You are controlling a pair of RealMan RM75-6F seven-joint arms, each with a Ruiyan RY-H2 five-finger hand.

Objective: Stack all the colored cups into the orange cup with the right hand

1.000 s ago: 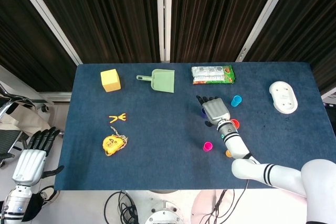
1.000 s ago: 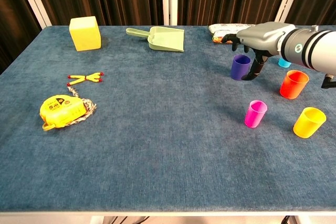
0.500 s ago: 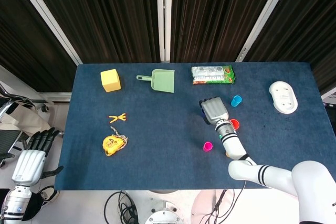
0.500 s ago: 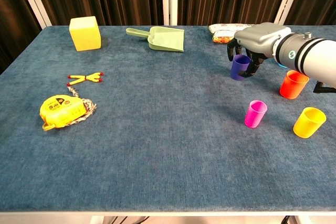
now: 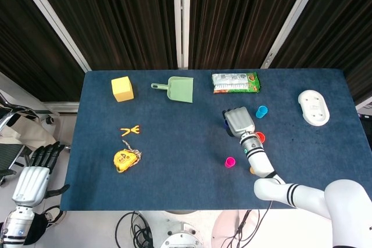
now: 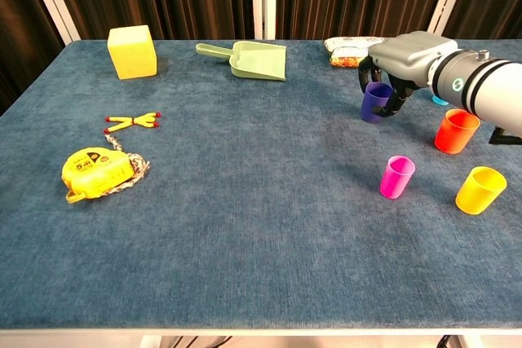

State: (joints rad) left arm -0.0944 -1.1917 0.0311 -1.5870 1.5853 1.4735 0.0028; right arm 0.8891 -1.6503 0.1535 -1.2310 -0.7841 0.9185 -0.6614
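Right, early days: right hand (image 6: 401, 61) has its fingers wrapped round the purple cup (image 6: 375, 102) nr the orange cup (image 6: 456, 130), nothing stacked yet, w/ pink (image 6: 397, 177), yellow (image 6: 480, 190) & blue (image 5: 261, 111) cups left, left hand (image 5: 36, 169) idle, empty.

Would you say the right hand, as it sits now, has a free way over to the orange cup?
Probably yes. The right hand grips the purple cup, and the orange cup stands open-topped just beside it with bare cloth between. The blue cup sits behind, off that line.
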